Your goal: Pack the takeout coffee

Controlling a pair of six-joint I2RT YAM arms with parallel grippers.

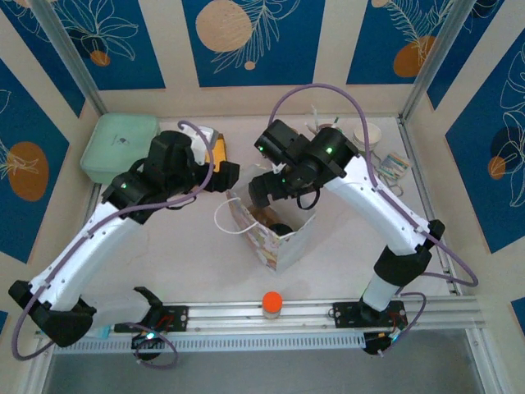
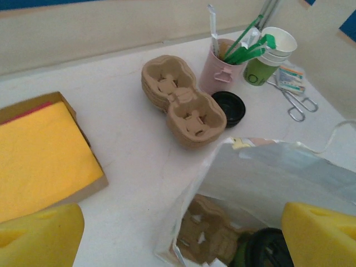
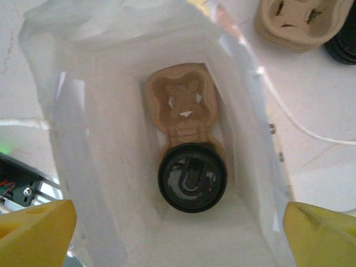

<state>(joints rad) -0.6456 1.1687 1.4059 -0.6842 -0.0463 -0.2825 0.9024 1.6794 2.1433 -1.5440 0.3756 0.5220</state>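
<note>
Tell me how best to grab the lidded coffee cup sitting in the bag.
Probably the rim of its black lid, coming straight down through the open top of the bag. It sits upright in the carrier, and the bag walls close off every side.

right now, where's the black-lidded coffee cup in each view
top external: takeout coffee at centre, inside the paper bag.
left wrist: bottom edge, right of centre, in the bag's mouth.
right wrist: centre, low, in the cardboard carrier.
shared landmark: the paper bag.
</note>
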